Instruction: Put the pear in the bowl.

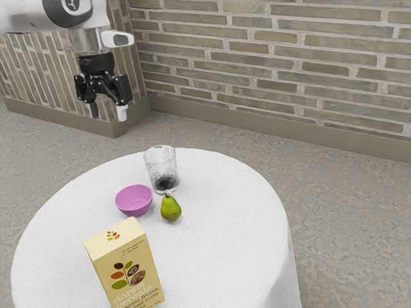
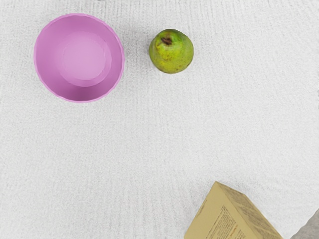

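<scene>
Hanging high in the exterior view's upper left, the black two-finger gripper (image 1: 108,113) points downward, its two fingers spread apart with a clear gap between them and nothing held there. The white, jointed robot arm (image 1: 22,22) comes in from the exterior view's upper left, nearly level at first, then bends down at the wrist so that the hand hangs roughly upright, well above the height of the tabletop. The wrist view looks down on the round table with its white cloth (image 1: 225,256).

The green pear with a yellowish tinge and a brown stem end (image 1: 170,208) stands upright on the cloth, outside the round pink bowl (image 1: 134,201). It is just beside the bowl, on its side toward the exterior view's right, with a strip of cloth between them in the wrist view. The bowl sits upright, and its inside is empty. Near both stands a clear, patterned drinking glass (image 1: 161,168). Closer to the exterior camera, the pale yellow cardboard cereal box with printed leaves (image 1: 126,266) stands upright, apart from the pear.
</scene>
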{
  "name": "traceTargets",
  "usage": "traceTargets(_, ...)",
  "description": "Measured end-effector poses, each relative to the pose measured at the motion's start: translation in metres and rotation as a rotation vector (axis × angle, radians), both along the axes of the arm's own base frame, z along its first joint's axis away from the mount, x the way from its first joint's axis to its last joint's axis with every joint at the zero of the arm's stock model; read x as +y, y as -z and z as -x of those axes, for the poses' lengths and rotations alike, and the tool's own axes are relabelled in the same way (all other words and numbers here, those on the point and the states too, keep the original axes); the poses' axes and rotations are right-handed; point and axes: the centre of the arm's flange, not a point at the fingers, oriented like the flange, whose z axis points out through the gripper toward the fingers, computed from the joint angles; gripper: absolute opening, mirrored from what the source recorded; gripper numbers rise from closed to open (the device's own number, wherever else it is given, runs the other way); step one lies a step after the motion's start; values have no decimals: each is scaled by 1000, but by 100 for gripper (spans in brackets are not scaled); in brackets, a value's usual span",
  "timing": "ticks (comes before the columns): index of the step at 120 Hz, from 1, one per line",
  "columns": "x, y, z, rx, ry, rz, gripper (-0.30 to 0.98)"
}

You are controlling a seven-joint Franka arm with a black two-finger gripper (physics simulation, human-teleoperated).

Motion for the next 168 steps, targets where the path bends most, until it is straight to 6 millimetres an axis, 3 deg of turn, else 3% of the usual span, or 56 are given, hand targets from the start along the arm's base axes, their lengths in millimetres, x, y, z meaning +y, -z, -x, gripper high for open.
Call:
traceTargets(9, 2, -1, -4, -53, 6, 0, 67)
traceTargets(18, -5, 15, -14, -66, 20, -8, 67)
traceTargets(37, -93, 95, -40, -28, 116, -45, 67)
traceTargets(49, -127, 133, -41, -27, 113, -64, 67)
traceTargets(57, -138, 158, -43, -24, 92, -76, 66)
traceTargets(72, -137, 219, -25, -26, 13, -93, 66)
traceTargets(86, -125, 254, -22, -115, -78, -101, 66)
traceTargets(107, -121, 271, -25, -221, -215, -144, 66)
traceTargets(128, -118, 299, -20, -219, -380, -174, 66)
traceTargets(168, -99, 323, -30, -236, -634, -216, 64)
